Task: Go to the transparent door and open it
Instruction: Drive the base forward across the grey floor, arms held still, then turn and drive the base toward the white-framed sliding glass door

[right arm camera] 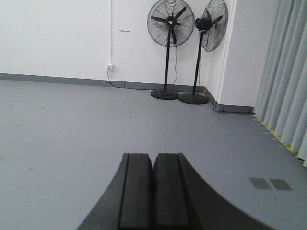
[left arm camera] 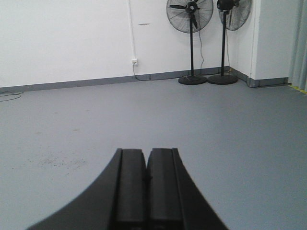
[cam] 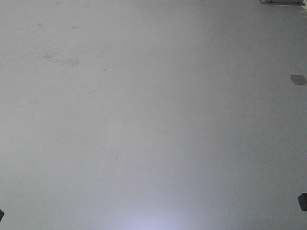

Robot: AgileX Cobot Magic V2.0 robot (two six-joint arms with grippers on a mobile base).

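Both hands are closed and empty. The left hand [left arm camera: 146,154] has its dark pads pressed flat together above the grey floor [left arm camera: 216,124], and the right hand [right arm camera: 153,158] is the same. Two pedestal fans [right arm camera: 168,24] stand against a white wall [right arm camera: 57,33], near a pale curtain [right arm camera: 288,72]. The transparent door is outside every view.
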